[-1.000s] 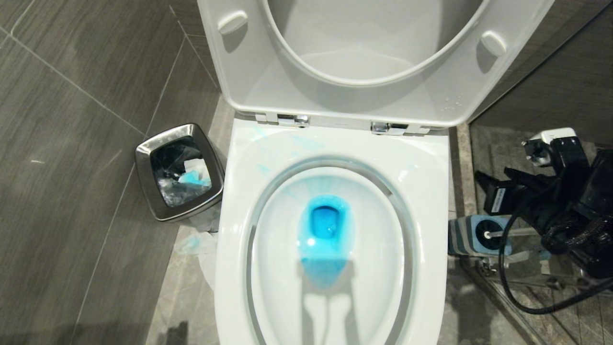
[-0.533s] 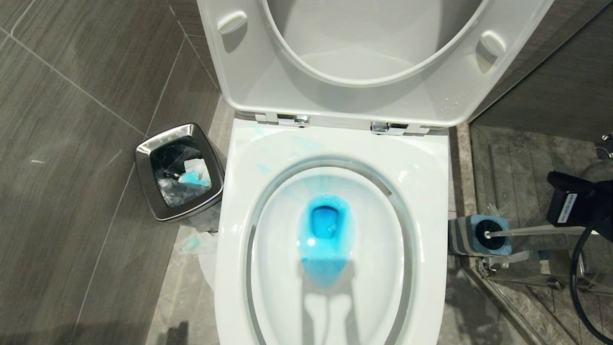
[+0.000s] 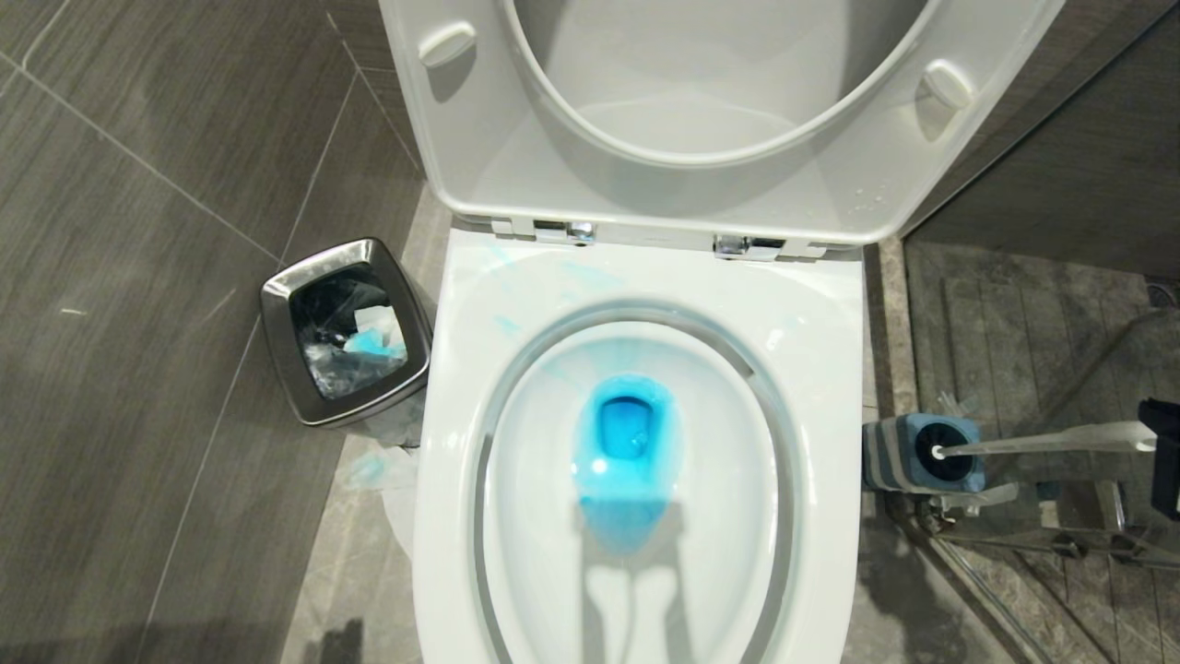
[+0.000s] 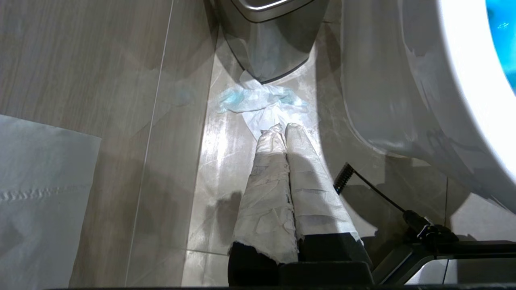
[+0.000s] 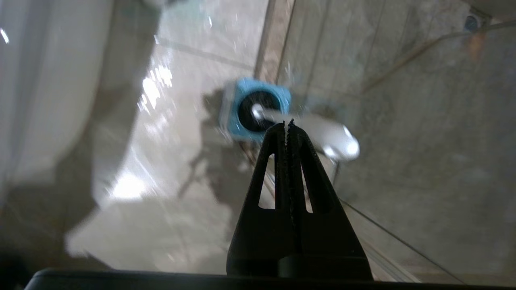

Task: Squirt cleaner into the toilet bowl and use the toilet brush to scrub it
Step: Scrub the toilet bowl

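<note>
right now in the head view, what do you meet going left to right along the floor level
steel bin → blue-stained tissues on the floor → toilet bowl holding the blue cleaner → toilet brush in its striped holder → edge of the right arm

floor: grey marble-look tiles (image 3: pixel 138 277) | steel bin (image 3: pixel 346 332) | glass partition (image 3: pixel 1042 369) right

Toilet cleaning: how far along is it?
Done: blue cleaner tints the water in the toilet bowl. In hand: nothing; the right hand, shut and empty, hangs above the toilet brush, which sits in its holder. Left: only drawing the right arm back.
</note>
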